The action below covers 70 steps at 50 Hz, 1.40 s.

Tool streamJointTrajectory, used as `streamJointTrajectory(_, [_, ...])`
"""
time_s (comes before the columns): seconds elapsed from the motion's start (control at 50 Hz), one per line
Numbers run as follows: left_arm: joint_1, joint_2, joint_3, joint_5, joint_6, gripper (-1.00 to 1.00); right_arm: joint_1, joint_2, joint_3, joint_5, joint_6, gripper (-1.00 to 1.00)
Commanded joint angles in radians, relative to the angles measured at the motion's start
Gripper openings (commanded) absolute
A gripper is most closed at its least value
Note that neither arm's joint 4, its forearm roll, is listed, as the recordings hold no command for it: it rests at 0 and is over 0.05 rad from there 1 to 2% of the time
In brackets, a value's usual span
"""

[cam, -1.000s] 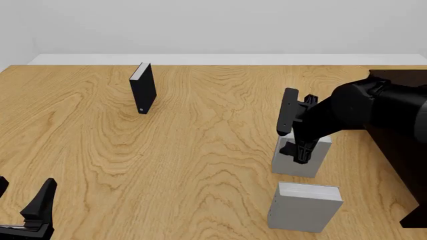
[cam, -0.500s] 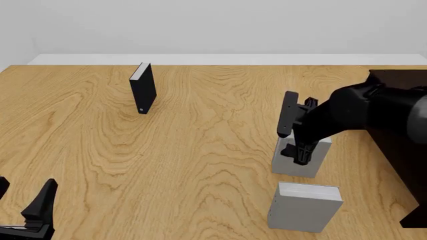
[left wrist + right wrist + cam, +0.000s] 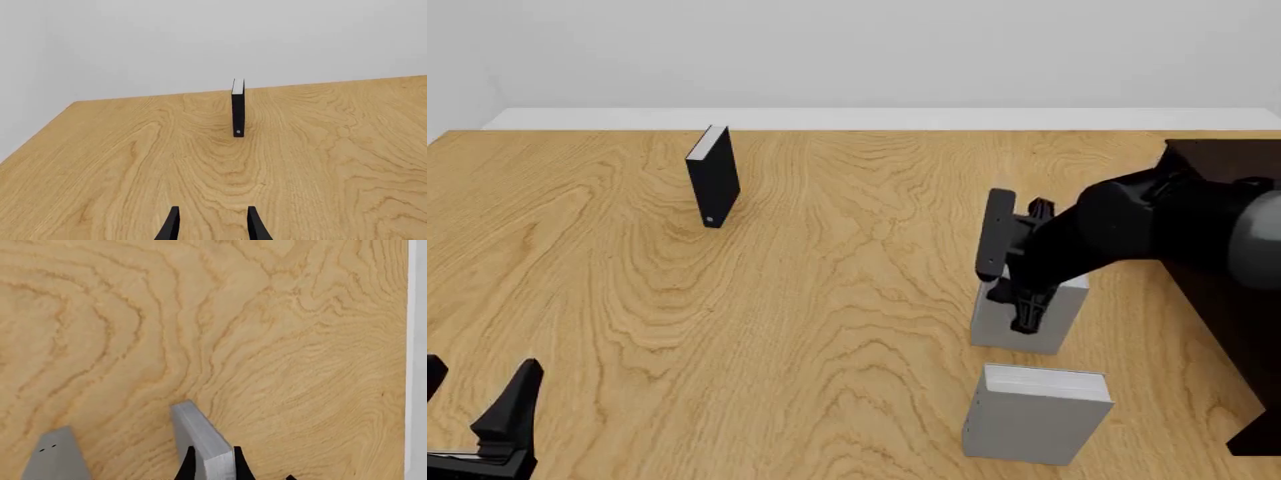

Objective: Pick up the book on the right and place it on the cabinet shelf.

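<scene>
Right gripper (image 3: pixel 1024 295) sits down over the top of the book (image 3: pixel 1054 312), its dark fingers (image 3: pixel 189 466) pressed to either face of the grey block in the right wrist view, so the jaws are closed on it with only the book's thickness between them. That book stands upright on the table (image 3: pixel 827 330), just in front of the cabinet (image 3: pixel 1228 320) at the right edge. From the front, the arm covers most of the book's top and the contact cannot be seen; the wrist view shows it, and also a corner of the second grey book (image 3: pixel 57 457). That second grey book (image 3: pixel 1037 413) stands nearer the camera. Only a dark slab of the cabinet shows; its shelf is out of sight. Left gripper (image 3: pixel 212 227) hangs open and empty, facing the slim black book (image 3: pixel 238 107), well apart.
</scene>
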Motion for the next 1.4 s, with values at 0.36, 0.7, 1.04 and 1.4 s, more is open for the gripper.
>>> streamJointTrajectory(0.36, [-0.005,0.000,0.000,-0.008,-0.006,1.00,-0.033,-0.029,0.008,0.021,-0.020,-1.00])
streamJointTrajectory(0.7, [-0.013,0.000,0.000,-0.018,-0.004,1.00,-0.057,-0.085,0.006,0.045,-0.051,-1.00])
streamJointTrajectory(1.04, [-0.014,0.000,0.000,-0.026,-0.005,1.00,-0.097,-0.140,-0.007,0.012,-0.101,-1.00])
streamJointTrajectory(1.4, [-0.021,0.000,0.000,-0.034,-0.007,1.00,-0.119,-0.226,0.080,-0.151,-0.186,-1.00])
